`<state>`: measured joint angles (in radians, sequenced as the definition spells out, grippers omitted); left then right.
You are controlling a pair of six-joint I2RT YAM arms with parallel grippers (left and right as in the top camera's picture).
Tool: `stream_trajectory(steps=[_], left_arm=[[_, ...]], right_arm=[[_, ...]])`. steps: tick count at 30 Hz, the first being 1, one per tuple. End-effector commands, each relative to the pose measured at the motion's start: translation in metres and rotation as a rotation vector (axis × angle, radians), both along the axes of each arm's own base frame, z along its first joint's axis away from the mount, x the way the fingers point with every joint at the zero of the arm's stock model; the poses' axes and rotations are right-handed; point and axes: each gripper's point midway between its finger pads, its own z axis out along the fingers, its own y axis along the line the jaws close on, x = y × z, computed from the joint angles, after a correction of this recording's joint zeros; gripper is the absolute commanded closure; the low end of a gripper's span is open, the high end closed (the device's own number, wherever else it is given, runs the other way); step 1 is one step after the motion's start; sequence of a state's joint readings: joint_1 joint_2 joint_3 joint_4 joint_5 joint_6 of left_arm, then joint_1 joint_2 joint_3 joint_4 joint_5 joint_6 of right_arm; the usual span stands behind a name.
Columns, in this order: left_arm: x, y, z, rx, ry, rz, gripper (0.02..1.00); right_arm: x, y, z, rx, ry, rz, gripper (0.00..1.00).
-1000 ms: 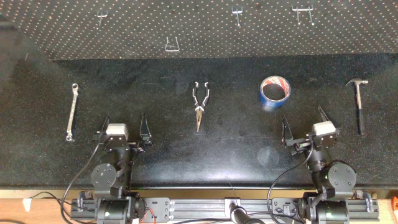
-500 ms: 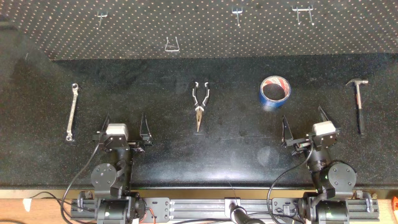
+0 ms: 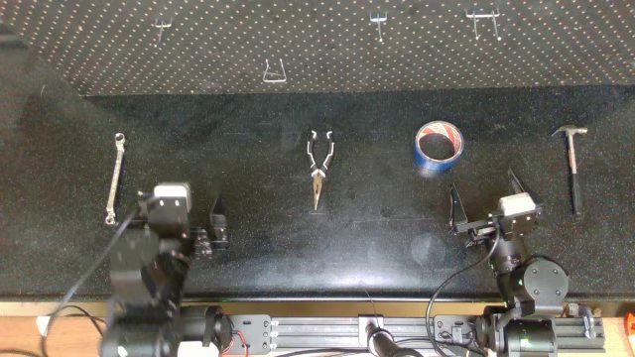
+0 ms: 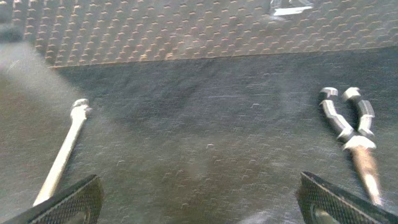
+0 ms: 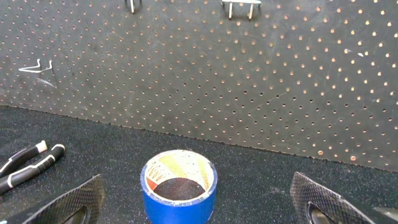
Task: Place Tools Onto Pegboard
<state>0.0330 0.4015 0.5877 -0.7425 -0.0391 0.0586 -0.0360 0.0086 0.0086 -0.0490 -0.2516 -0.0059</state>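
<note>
Ahead of the left gripper (image 4: 199, 208), fingers spread wide, a broad lane of bare black mat (image 4: 205, 143) reaches the pegboard (image 4: 186, 28), bounded by the wrench (image 4: 62, 155) on one side and the pliers (image 4: 356, 142) on the other. The upright blue tape roll (image 5: 179, 183) stands squarely before the right gripper (image 3: 483, 186), its fingers parted, with free mat on either side of it toward the pliers and the hammer (image 3: 572, 169). Wire hooks (image 3: 275, 71) jut from the pegboard face, well apart from each other.
</note>
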Motion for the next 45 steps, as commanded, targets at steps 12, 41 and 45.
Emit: stream_trajectory(steps=[12, 41, 45], left_arm=[[0.062, 0.150, -0.102, -0.029, 0.906, 0.092, 0.025], [0.072, 0.216, -0.175, -0.113, 1.062, 0.015, 0.259], [0.072, 0.216, -0.175, -0.118, 1.061, 0.025, 0.991]], right_arm=[[0.000, 0.001, -0.001, -0.010, -0.003, 0.003, 0.025], [0.000, 0.001, -0.001, -0.010, -0.003, 0.004, 0.025], [0.000, 0.001, -0.001, -0.010, -0.002, 0.003, 0.025]])
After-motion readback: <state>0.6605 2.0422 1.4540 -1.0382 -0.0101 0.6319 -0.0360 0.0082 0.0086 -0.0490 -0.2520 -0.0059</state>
